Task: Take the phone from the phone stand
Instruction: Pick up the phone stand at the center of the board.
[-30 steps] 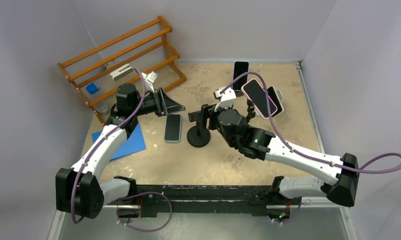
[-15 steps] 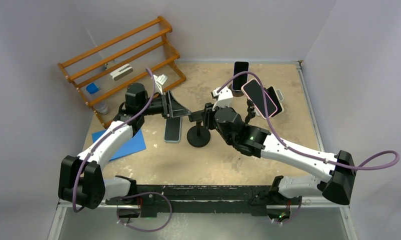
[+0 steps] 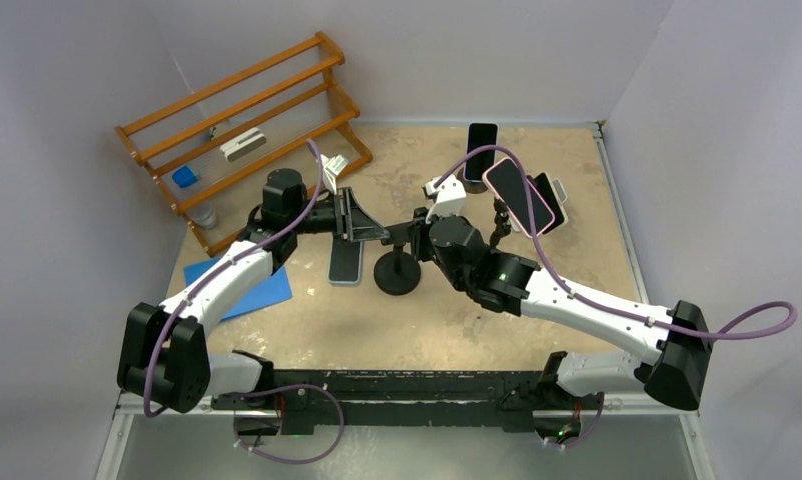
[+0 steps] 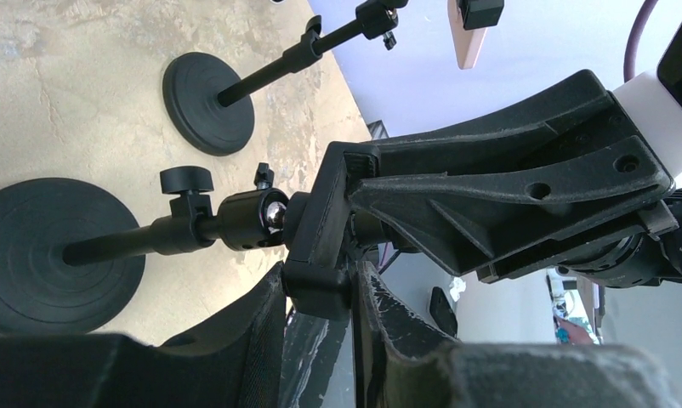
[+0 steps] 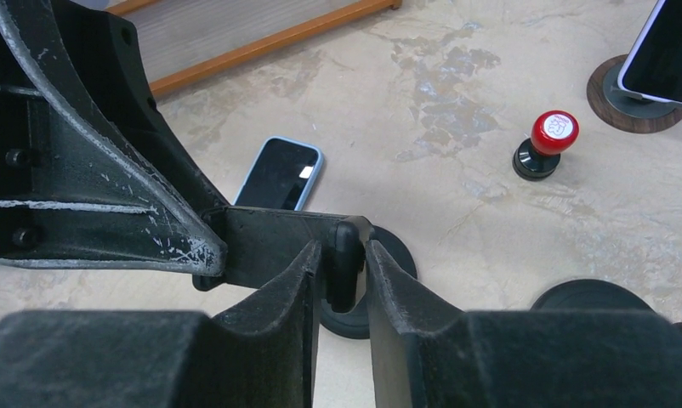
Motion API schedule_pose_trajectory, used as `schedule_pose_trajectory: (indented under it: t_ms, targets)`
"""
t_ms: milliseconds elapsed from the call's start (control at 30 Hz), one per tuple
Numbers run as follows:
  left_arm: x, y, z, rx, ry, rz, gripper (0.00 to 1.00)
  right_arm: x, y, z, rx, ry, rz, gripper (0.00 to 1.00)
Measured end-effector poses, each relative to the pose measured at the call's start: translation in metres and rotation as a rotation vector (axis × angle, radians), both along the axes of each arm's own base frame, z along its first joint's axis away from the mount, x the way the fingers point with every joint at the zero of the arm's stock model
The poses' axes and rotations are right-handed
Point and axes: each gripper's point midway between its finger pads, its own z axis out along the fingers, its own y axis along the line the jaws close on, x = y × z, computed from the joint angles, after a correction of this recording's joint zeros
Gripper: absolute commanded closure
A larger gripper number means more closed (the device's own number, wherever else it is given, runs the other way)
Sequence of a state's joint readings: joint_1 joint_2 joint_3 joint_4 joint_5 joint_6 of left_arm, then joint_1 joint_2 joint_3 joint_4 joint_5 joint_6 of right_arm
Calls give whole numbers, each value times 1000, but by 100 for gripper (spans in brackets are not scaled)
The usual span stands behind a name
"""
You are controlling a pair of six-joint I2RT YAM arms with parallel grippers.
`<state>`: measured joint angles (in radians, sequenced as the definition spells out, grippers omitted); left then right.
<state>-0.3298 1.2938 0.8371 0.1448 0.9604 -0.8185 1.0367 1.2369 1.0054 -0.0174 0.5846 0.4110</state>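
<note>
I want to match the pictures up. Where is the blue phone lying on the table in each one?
Top external: blue phone lies flat near the middle, left of the black stand base.
Left wrist: not in it; the stand base sits lower left.
Right wrist: upper middle, beyond the stand base.

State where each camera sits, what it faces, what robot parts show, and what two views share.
Top: above, behind the robot, looking down at the table; left arm, right arm show.
Left wrist: on left arm, facing the stand; own fingers, right gripper show.
Right wrist: on right arm, facing the stand; own fingers, left gripper show.
Both wrist views share the stand.
</note>
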Motion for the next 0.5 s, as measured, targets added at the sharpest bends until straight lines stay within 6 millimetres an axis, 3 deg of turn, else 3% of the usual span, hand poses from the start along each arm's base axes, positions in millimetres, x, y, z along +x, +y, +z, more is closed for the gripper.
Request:
schedule_pose_trajectory:
  t_ms: [300, 433, 500]
  targets:
    - [-1, 2, -1, 22, -7, 17, 100, 2, -2, 0, 0, -1, -10, 90]
    - [-1, 2, -1, 43, -10, 22, 82, 3, -2, 0, 4, -2, -11, 90]
    - [-1, 3, -1, 50, -10, 21, 75, 3, -2, 0, 7, -2, -13, 83]
